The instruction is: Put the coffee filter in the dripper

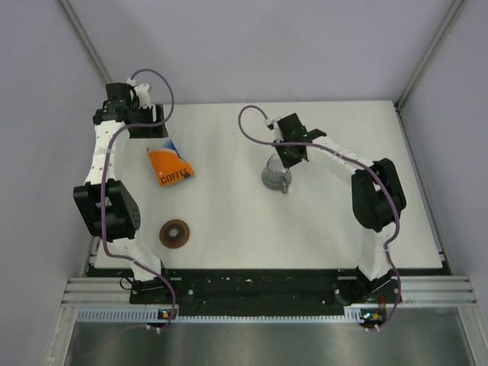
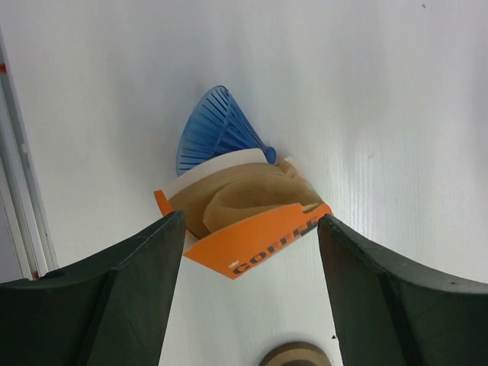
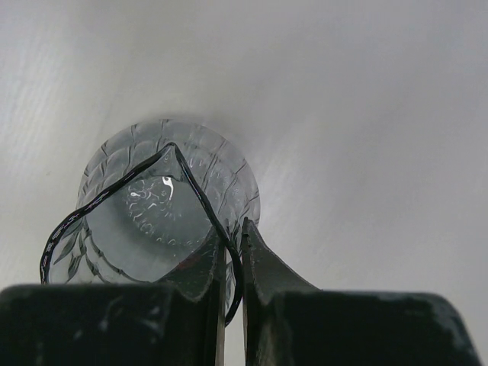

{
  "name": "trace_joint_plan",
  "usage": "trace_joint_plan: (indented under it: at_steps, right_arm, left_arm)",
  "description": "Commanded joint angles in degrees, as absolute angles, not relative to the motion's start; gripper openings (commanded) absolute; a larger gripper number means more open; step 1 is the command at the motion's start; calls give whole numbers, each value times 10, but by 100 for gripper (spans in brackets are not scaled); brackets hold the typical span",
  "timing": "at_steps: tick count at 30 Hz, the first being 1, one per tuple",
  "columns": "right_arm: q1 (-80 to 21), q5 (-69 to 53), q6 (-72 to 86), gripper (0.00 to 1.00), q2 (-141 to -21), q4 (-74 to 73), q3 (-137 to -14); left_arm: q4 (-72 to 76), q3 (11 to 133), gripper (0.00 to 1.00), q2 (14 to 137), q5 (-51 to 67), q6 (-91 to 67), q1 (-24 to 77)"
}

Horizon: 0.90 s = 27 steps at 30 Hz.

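The tan coffee filter lies inside the open orange "COFFEE" pack, which rests on the table at the left. The dark-brown ring sits on the table nearer the arm bases; only its edge shows in the left wrist view. My left gripper is open and empty, hovering just behind the pack at the far left. My right gripper is shut on the rim of the clear grey cup, one finger inside and one outside, mid-table.
The blue ribbed dripper lies against the pack's far end. The cup's black-looking rim has a pouring spout. The table's left rail runs close beside the pack. Grey walls enclose the table on three sides.
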State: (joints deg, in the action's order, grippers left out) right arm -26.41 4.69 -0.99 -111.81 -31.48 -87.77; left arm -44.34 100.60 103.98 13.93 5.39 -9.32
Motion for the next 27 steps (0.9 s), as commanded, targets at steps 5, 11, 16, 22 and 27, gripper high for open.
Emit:
trace_joint_plan:
  at_steps: [5,11,16,22,27]
  right_arm:
    - [-344,35,-47,0,-1120,-332,-904]
    - [-366,18,-45,18,-1122,-334,-912]
    - [-368,8,-44,40,-1100,-343,-926]
    - [-367,12,-51,52,-1050,-344,-938]
    - [-367,32,-51,56,-1011,-345,-937]
  left_arm:
    - [-555,985,76,966,229,151,-96]
    - [-560,955,77,952,201,163,-96]
    - [-561,942,76,947,203,164,-96]
    - [-513,976,77,968,100,124,-98]
    - [-559,1026,76,998,151,138,-98]
